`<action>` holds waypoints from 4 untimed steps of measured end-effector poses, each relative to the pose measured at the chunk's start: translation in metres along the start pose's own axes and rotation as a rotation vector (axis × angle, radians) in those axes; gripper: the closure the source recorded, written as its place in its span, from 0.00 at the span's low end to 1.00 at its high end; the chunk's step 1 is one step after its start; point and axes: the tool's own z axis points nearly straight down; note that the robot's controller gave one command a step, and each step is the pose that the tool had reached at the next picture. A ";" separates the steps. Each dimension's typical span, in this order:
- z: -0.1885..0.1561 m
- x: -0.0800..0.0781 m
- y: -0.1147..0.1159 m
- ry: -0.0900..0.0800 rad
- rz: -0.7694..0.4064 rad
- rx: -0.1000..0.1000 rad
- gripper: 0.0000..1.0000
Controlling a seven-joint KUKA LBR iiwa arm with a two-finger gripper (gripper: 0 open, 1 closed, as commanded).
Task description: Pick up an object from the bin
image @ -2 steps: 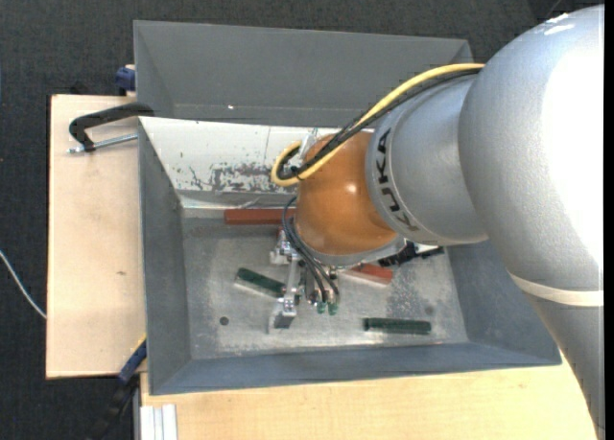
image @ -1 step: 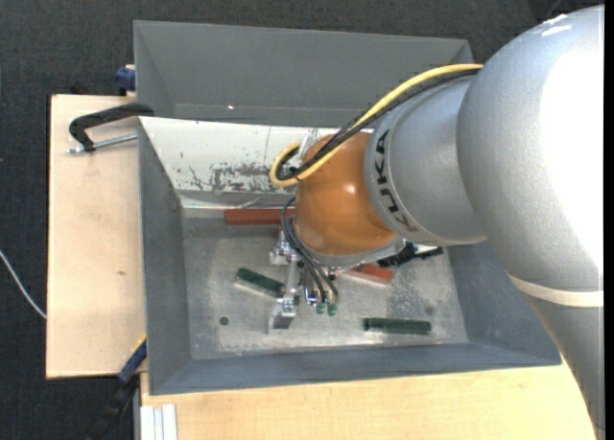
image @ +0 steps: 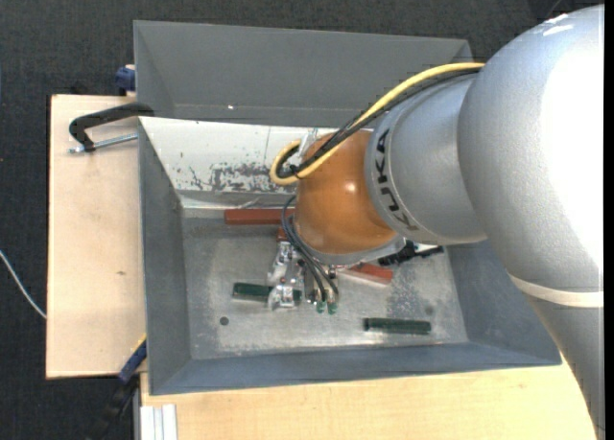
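Camera view: grey metal bin (image: 163, 266) seen from above, floor scuffed, back wall w/ dark flecks. Arm (image: 499, 150) comes in from view-right and covers approx the whole right-back part of the bin; whatever lies under it is hidden. Orange cover (image: 336, 203) at the wrist, yellow cable (image: 384, 103) looping over it.

Tool (image: 286, 294) hangs low over the floor near the bin's centre, a small silvery block below the cover. Thin dark wires w/ green tips (image: 326, 302) hang just beside it on view-right. Tool state: can't tell, the end is too small and cluttered to read.

Task's thing: dark green strip (image: 251, 290), flat on the floor, left of centre, its right end running up to the tool. Touching or only just beside: can't tell. Nothing readable as gripped.

Other items, well apart:
- second green strip (image: 396, 326), flat, front-right of the floor.
- red-brown stick (image: 257, 219) along the foot of the back wall, right end cut off by the cover.
- orange-red piece (image: 369, 275) poking out from under the arm, mostly hidden.
- dark speck (image: 224, 321) front-left, too small to identify.
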 end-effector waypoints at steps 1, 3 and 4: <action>0.000 0.000 0.000 0.000 0.000 0.000 1.00; -0.014 0.001 0.000 0.002 -0.001 0.001 1.00; -0.024 0.000 0.001 -0.001 -0.001 0.000 1.00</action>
